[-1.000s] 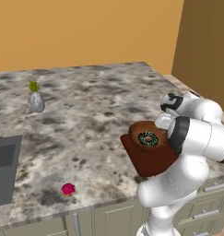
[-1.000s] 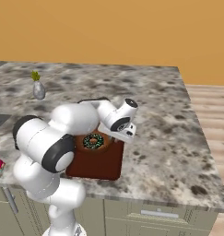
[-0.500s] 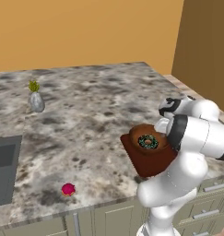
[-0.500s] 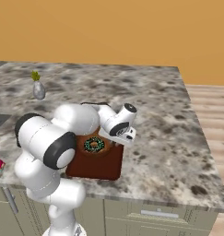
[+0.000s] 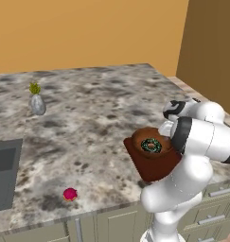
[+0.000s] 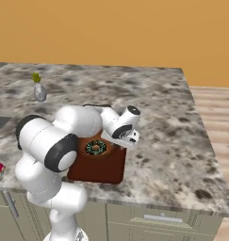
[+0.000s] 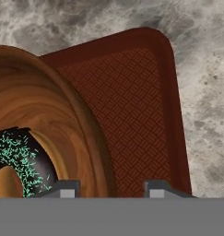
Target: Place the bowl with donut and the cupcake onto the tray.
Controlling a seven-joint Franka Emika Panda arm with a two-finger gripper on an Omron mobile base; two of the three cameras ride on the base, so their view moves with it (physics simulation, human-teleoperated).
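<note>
The worktop of grey speckled stone spreads under and around my claw, with a grey sink basin set into it far off to my left. The tray lies flat on the worktop right below my claw, near the front edge, its dark red patterned floor bare on the side away from the bowl. The bowl sits on the tray, directly under and just beside my claw; its brown wooden rim rises between my 2 fingertips, one tip inside the rim and the other outside it over the tray floor. My claw stands partly open around that rim; I cannot tell whether the pads touch the wood. The donut lies in the bottom of the bowl, just inward of my claw, dark icing and green sprinkles up. A small grey vase with a yellow-green sprig stands well apart, far across the worktop. The cupcake sits on the worktop near its front edge, well apart from my claw and off the tray.
</note>
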